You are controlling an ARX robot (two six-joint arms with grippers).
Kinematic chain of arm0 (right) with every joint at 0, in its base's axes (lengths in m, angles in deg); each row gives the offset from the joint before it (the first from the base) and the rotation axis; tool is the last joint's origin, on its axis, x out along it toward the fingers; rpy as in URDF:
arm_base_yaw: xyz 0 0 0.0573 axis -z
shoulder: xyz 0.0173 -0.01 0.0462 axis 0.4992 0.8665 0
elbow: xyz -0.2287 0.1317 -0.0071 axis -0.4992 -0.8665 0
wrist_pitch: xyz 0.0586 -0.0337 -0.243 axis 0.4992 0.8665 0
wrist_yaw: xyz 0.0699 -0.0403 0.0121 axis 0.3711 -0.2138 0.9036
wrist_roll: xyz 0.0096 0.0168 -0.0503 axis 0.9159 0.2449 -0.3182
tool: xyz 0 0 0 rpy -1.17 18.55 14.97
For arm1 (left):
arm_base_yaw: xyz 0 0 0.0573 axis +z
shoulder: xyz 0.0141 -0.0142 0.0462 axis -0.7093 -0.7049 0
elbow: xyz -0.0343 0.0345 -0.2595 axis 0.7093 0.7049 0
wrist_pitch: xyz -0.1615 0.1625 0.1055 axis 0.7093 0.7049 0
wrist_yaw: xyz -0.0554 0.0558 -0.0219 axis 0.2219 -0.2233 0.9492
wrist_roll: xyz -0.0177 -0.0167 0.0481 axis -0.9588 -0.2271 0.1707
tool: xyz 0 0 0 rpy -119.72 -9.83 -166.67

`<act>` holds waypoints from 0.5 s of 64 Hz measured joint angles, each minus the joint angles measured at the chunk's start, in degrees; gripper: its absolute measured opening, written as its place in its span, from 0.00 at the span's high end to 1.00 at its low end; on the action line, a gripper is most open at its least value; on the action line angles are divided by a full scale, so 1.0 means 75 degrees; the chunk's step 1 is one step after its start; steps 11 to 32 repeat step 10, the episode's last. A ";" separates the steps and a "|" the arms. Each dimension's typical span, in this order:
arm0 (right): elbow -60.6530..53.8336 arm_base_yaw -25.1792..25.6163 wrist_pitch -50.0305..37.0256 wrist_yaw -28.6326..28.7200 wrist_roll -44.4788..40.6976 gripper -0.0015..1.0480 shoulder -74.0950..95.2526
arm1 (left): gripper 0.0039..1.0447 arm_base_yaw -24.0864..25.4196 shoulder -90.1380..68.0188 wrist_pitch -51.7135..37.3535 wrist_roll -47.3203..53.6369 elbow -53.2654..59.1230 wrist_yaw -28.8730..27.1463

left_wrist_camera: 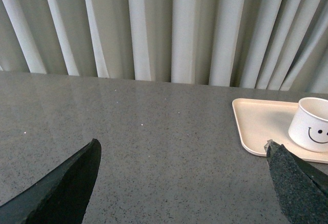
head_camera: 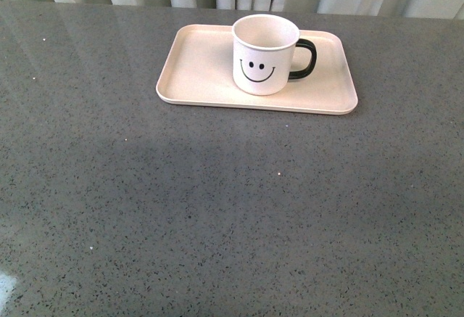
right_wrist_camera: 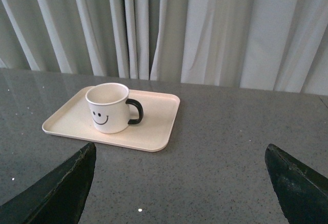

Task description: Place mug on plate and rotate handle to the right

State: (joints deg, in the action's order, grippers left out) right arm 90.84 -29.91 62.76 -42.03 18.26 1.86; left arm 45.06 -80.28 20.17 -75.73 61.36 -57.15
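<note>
Grey speckled table [head_camera: 217, 215] gives you wide bare room in front of the plate [head_camera: 196, 63], which lies near the far edge by the curtains [right_wrist_camera: 205, 29]. On it the mug [head_camera: 264, 56] stands upright, handle [head_camera: 304, 59] pointing right. Both your left gripper [left_wrist_camera: 182, 183] and right gripper [right_wrist_camera: 179, 183] hover spread wide, holding nothing.

Plain staged tabletop: grey stone counter [head_camera: 217, 208] (speckled), pale curtains [right_wrist_camera: 205, 29].
</note>
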 joint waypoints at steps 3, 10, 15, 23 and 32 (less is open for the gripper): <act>0.0000 -0.0003 0.0000 0.0000 0.0000 0.09 0.0000 | 0.09 0.0000 0.0000 0.0000 0.0000 0.0000 0.0000; 0.0003 0.0000 0.0000 0.0000 0.0000 0.09 0.0000 | 0.09 0.0000 0.0000 -0.0003 0.0000 0.0000 0.0000; 0.0003 0.0000 0.0000 0.0000 0.0000 0.09 0.0000 | 0.09 0.0000 0.0000 -0.0003 0.0000 0.0000 0.0000; 0.0003 0.0000 0.0000 0.0000 0.0000 0.09 0.0000 | 0.09 0.0000 0.0000 -0.0003 0.0000 0.0000 0.0000; 0.0003 0.0000 0.0000 0.0000 0.0000 0.09 0.0000 | 0.09 0.0000 0.0000 -0.0003 0.0000 0.0000 0.0000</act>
